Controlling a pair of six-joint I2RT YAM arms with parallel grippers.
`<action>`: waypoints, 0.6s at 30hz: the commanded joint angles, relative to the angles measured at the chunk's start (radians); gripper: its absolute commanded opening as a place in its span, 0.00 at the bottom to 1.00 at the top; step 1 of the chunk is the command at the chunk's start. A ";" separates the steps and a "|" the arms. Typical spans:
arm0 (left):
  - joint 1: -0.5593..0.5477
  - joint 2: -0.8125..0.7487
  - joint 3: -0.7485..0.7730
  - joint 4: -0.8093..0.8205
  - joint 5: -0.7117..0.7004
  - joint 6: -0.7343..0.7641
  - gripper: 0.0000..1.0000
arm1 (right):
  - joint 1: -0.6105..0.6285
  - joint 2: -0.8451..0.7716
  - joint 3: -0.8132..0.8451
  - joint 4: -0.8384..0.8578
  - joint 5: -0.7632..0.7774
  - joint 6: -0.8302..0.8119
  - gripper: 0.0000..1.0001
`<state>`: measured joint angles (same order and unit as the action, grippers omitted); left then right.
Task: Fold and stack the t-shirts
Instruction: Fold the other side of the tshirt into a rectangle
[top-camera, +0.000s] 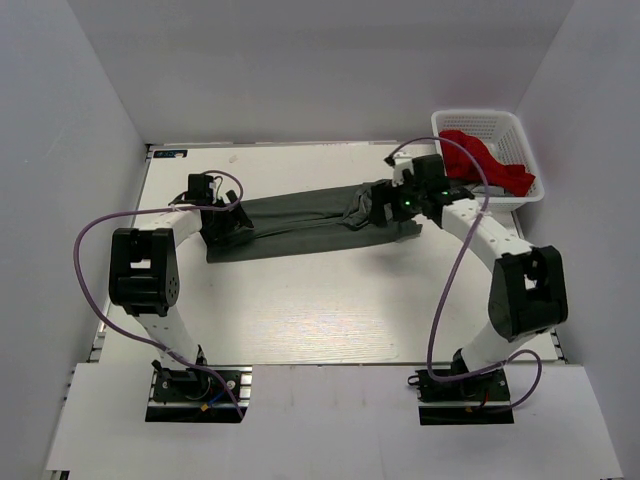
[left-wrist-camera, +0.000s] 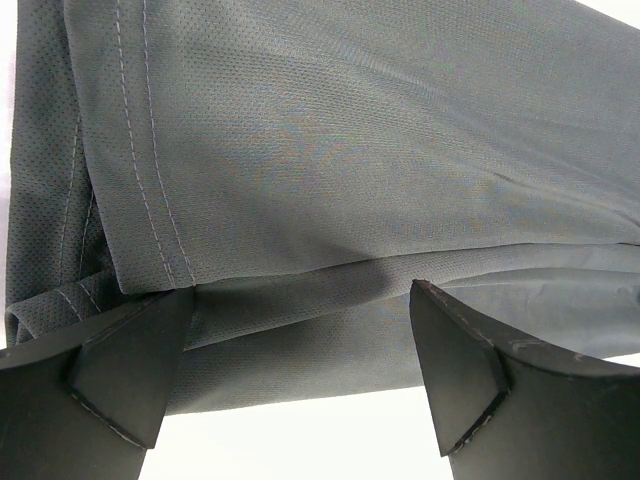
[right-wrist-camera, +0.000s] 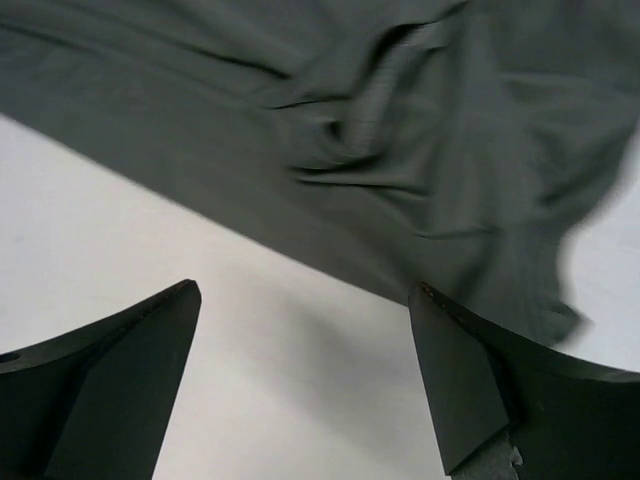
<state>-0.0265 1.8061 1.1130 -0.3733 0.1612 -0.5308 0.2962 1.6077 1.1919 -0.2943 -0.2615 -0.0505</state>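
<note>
A dark olive-grey t-shirt (top-camera: 300, 222) lies folded into a long band across the middle of the table. My left gripper (top-camera: 222, 228) is open at its left end, low over the cloth; in the left wrist view the hemmed edge (left-wrist-camera: 300, 200) fills the frame and my gripper (left-wrist-camera: 300, 360) holds nothing. My right gripper (top-camera: 372, 208) is open over the rumpled right end; in the right wrist view the shirt (right-wrist-camera: 380, 150) lies beyond my open, empty gripper (right-wrist-camera: 305, 360). A bright red t-shirt (top-camera: 480, 160) lies bunched in the basket.
A white plastic lattice basket (top-camera: 520, 135) stands at the back right corner of the white table (top-camera: 300, 310). Grey walls close in the table at the back and both sides. Purple cables loop beside each arm.
</note>
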 joint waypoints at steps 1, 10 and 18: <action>-0.001 0.019 -0.050 -0.085 -0.014 0.017 1.00 | 0.053 0.090 0.067 0.020 -0.128 0.090 0.90; 0.008 0.019 -0.059 -0.085 -0.014 0.017 1.00 | 0.146 0.297 0.230 0.029 0.137 0.365 0.74; 0.008 0.030 -0.068 -0.065 0.017 0.017 1.00 | 0.175 0.406 0.362 -0.048 0.327 0.485 0.59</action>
<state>-0.0223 1.8000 1.0992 -0.3557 0.1741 -0.5304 0.4648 2.0006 1.4887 -0.3061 -0.0566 0.3580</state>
